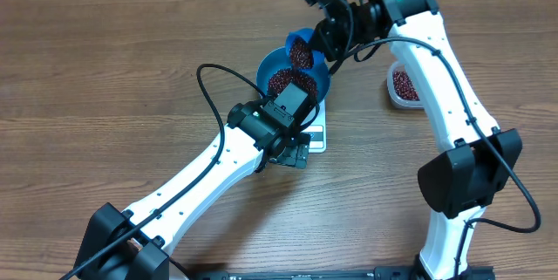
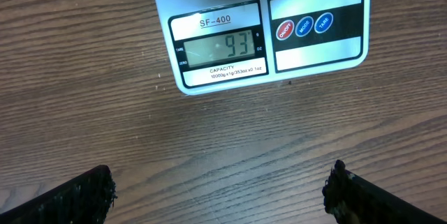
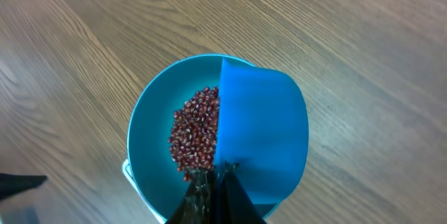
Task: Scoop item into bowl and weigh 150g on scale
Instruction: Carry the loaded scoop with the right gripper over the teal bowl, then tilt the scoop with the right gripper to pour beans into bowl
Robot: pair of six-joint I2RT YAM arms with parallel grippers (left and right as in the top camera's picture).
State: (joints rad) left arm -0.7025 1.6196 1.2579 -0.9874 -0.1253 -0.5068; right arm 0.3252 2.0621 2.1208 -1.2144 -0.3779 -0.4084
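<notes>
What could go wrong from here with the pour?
1. Overshoot: the display on the scale reads 93, and the tipped scoop in the right pincer has more beans in it. Dumping them all at once may pass 150.
2. Spill: the scoop reaches past the rim of the bowl on one side, so some beans could land on the table.
3. The open left pincer hovers close to the scale; a nudge would likely skew the reading.

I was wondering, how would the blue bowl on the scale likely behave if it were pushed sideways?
The blue bowl would probably slide rather than tip: the beans lie low inside it. It looks like smooth plastic, so likely light and slippery on the scale. The loose beans would probably shift as it moves.
</notes>
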